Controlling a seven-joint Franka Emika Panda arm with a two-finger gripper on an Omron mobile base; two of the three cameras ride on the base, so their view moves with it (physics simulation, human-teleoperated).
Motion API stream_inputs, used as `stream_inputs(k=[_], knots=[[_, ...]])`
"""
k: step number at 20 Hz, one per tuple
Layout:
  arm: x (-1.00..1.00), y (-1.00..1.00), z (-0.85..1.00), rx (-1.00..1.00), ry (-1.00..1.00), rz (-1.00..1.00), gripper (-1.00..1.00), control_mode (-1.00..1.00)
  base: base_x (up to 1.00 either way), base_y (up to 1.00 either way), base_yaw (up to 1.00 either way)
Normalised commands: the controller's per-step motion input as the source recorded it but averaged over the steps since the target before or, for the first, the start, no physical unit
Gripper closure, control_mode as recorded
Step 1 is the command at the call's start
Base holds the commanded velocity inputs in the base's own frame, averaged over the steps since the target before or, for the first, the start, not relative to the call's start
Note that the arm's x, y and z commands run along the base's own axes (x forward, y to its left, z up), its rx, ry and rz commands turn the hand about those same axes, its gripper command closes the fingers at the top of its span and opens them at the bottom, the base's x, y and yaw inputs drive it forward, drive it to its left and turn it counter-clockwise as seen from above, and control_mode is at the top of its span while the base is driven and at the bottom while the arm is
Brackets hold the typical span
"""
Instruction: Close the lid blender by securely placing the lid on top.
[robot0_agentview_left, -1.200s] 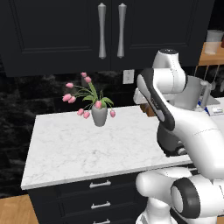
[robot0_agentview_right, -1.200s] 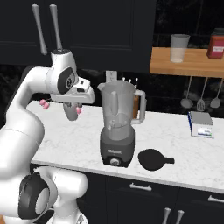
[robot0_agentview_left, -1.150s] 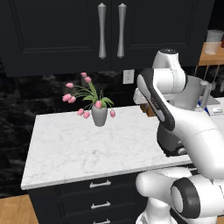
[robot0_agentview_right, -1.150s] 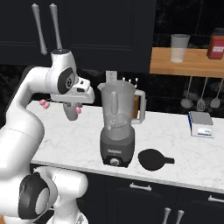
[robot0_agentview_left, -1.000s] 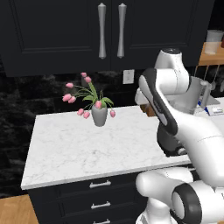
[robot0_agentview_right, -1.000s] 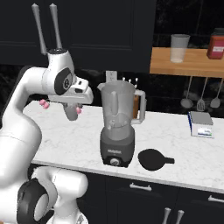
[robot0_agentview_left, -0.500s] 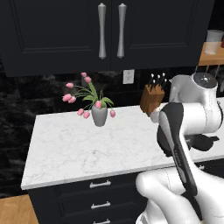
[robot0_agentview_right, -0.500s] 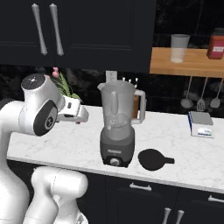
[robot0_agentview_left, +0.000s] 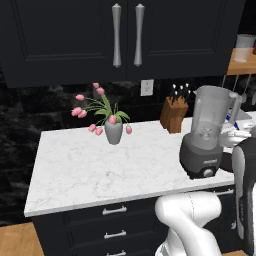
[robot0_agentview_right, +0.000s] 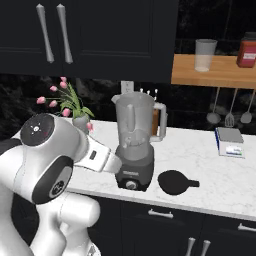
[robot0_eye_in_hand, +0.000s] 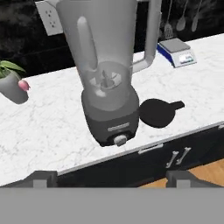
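The fingers (robot0_eye_in_hand: 43, 177) show as two dark tips set wide apart at the bottom of the hand view, spread open and holding nothing. The lid (robot0_agentview_right: 174, 181) lies flat on the counter (robot0_agentview_left: 75, 170), just beside the blender (robot0_agentview_right: 135, 145) at its 3 o'clock as the right base view has it; in the hand view it (robot0_eye_in_hand: 156, 112) sits right of the base. The jar rim is bare. Over the last second the arm has swung down from its high pose by the cabinets to counter height in front of the blender. That looks like the start of the reach: the lid is not yet grasped, and the hand must shift right and descend.
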Motion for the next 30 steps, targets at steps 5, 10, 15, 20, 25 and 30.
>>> stream_inputs(k=[5, 10, 15, 20, 25, 30], knots=[[-0.57, -1.0, 0.55, 0.37, -0.02, -0.17, -1.0, -1.0, 0.0, 0.0, 0.0], [-0.43, -1.0, 0.21, 0.49, 0.0, -0.15, -1.0, -1.0, 0.0, 0.0, 0.0], [0.24, -1.0, -0.2, 0.49, 0.17, -0.12, -1.0, -1.0, 0.0, 0.0, 0.0], [0.72, -0.7, -0.38, 0.42, 0.39, -0.2, -1.0, -1.0, 0.0, 0.0, 0.0], [0.69, -0.61, -0.33, 0.32, 0.45, -0.23, -1.0, -1.0, 0.0, 0.0, 0.0], [0.39, -0.5, -0.44, 0.25, 0.3, -0.19, -1.0, -1.0, 0.0, 0.0, 0.0]])
